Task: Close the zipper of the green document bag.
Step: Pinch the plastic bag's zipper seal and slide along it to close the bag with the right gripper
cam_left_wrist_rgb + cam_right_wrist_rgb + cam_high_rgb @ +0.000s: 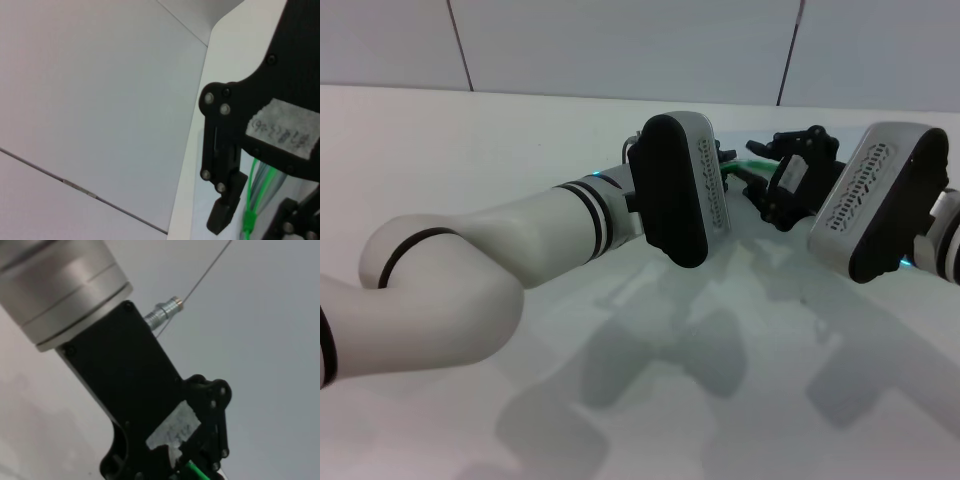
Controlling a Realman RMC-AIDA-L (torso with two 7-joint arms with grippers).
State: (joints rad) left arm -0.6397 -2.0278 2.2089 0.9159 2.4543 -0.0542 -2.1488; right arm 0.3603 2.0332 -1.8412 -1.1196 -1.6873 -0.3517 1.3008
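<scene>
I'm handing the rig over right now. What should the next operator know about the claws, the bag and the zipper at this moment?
Left claw: far side of the table, mostly hidden behind its own wrist; open or shut unclear.
Right claw: close beside the left claw, at the green strip; grip unclear.
Zipper: only short green stretches show between the claws, with a small green tab hanging below in the left wrist view.
Green document bag: almost wholly hidden; a pale translucent patch beside the strip.
Done/left: how far the zip is closed cannot be seen; check before continuing.

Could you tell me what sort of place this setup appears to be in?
Probably a lab or test bench: a plain white table against a bare panelled wall, with only the green document bag between the left gripper and right gripper.
</scene>
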